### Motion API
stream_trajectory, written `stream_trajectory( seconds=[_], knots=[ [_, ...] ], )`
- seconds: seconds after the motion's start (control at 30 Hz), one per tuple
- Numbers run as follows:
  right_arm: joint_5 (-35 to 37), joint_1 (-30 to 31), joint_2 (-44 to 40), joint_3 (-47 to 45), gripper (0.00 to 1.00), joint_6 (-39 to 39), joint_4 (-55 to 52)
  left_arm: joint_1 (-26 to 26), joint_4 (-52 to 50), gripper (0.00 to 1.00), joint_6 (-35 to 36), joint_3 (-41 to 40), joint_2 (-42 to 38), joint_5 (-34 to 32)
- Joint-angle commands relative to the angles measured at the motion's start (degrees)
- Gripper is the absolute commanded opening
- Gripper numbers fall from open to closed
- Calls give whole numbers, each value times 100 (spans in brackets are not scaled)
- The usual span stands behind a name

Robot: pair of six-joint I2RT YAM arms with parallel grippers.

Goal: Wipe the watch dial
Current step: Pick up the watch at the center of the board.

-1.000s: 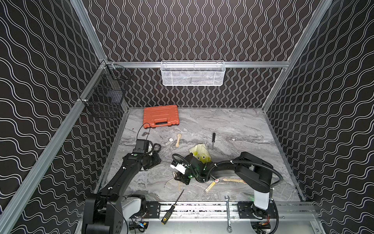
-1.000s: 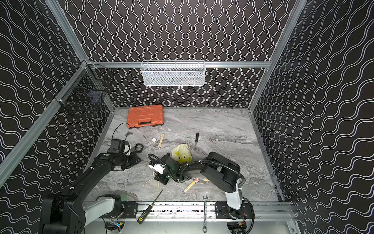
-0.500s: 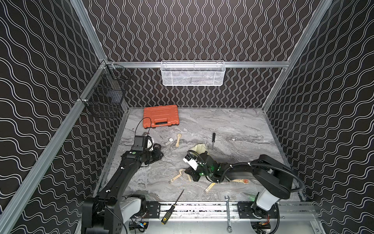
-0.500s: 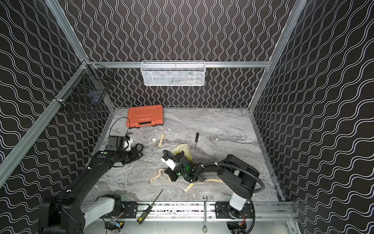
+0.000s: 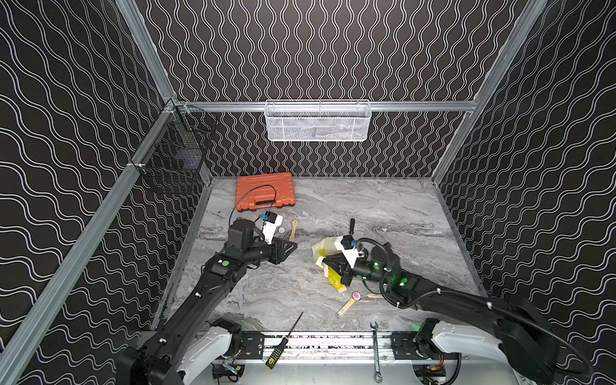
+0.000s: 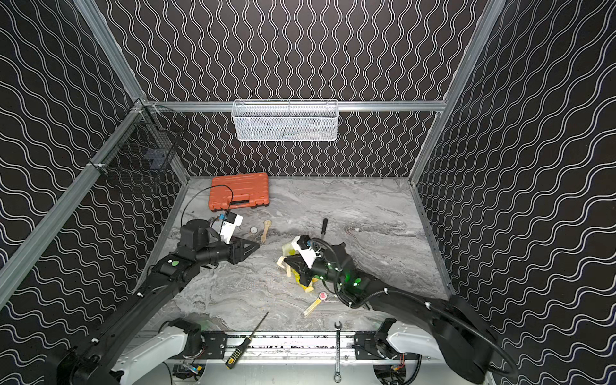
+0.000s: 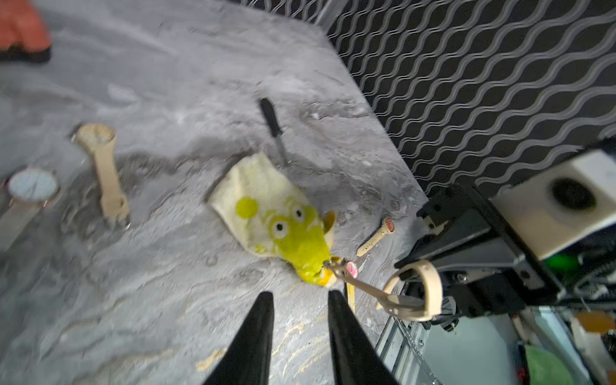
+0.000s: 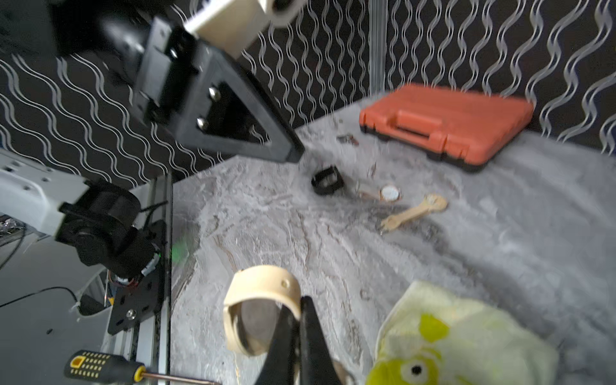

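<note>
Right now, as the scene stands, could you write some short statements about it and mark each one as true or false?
1. The right end effector is shut on a beige strap. True.
2. The left end effector holds the cloth. False: its jaws stand apart with nothing between them, and the cloth lies on the table.
3. The orange case is closed and sits at the back of the table. True.
4. The wrench lies on the cloth. False: it lies across the front rail, away from the cloth.
</note>
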Motion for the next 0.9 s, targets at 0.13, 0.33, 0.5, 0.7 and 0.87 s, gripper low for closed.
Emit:
stream_trajectory(
  seconds=[0.13, 0.33, 0.5, 0.7, 0.87],
  knots=[
    [-379, -197, -1077, 376, 0, -687, -1227, -419, 2212, 30, 768, -329, -192, 1355],
    [-594, -240, -1552, 745, 0, -860, -1890, -1070, 2904, 29, 1009, -404, 79, 1759],
    [-807, -250, -1729, 991, 0, -893, -2131, -1529, 4068, 35, 670, -800, 141, 1851],
    [-1059, -250, -1559, 1316, 0, -998, -2341, -2193, 4541, 43, 1133, -1009, 39, 1651],
    [-1349, -250, -1424, 1401, 0, -916, -2189, -2541, 4583, 46, 1476, -1012, 141, 1637]
  ],
)
